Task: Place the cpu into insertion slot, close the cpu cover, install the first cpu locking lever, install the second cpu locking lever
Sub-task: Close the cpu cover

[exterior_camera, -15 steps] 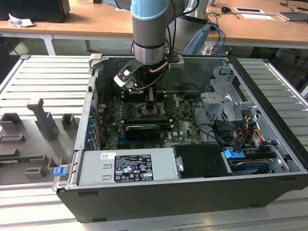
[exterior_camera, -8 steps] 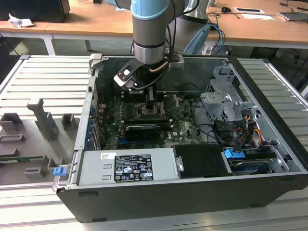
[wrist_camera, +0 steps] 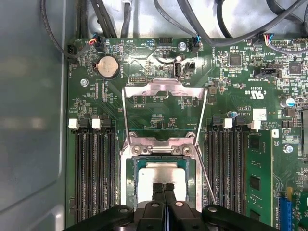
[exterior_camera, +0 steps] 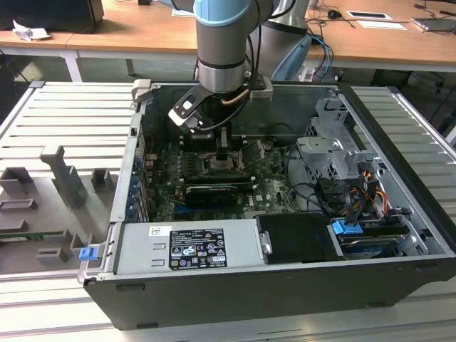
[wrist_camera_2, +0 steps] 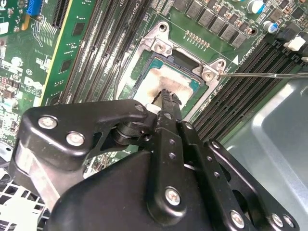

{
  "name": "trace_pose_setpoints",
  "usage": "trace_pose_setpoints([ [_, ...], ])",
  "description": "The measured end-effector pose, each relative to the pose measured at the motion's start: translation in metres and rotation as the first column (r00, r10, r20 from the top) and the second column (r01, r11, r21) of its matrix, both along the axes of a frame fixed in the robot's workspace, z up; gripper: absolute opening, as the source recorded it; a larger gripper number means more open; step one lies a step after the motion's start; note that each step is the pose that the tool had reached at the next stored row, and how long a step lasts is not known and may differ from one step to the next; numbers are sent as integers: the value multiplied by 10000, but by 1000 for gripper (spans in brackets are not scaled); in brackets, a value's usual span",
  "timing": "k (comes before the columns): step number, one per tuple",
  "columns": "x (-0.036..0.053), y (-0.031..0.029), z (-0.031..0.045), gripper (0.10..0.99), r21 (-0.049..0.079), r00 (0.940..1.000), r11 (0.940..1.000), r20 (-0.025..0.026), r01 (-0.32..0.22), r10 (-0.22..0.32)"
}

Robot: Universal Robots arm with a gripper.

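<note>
The cpu (wrist_camera: 161, 172) lies flat as a silver-grey square inside the insertion slot (wrist_camera: 126, 180), whose metal rim frames it in the middle of the green motherboard. In the second wrist view the cpu (wrist_camera_2: 168, 79) shows a dark smear on its top. My gripper (wrist_camera: 164, 186) is shut, its black fingertips pressed together directly over the cpu's near edge, nothing between them. The cpu cover (wrist_camera: 163, 88) is swung back from the slot, with board visible through its open centre. A thin wire locking lever (wrist_camera: 204, 175) runs loose beside the slot. In the exterior view the gripper (exterior_camera: 222, 153) reaches down into the case.
Long black memory slots (wrist_camera: 94, 168) flank the socket on both sides. A coin battery (wrist_camera: 108, 66) and dark cables (wrist_camera: 231, 33) lie beyond the cover. The grey case wall (wrist_camera: 29, 120) stands close by. A power supply (exterior_camera: 189, 246) and a drive cage (exterior_camera: 331, 153) fill the case's front and the exterior view's right.
</note>
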State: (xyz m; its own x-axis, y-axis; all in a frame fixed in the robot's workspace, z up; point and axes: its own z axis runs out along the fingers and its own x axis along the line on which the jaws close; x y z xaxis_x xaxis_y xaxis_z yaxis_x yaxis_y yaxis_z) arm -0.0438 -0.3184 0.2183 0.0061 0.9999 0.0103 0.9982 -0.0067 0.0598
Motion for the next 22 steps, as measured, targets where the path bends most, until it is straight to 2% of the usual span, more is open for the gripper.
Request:
trace_pose_setpoints([
  [7,88,0,9,106,-9,10000,10000,-41,0,0],
  [8,89,-1,65,106,-26,10000,10000,-42,-1,1],
  [9,89,0,177,106,-33,10000,10000,-41,0,0],
  [10,89,-1,256,106,-41,10000,10000,-41,0,0],
  [14,94,0,380,106,-55,10000,10000,-41,0,-1],
  [22,219,-1,381,106,-58,10000,10000,-44,-1,1],
])
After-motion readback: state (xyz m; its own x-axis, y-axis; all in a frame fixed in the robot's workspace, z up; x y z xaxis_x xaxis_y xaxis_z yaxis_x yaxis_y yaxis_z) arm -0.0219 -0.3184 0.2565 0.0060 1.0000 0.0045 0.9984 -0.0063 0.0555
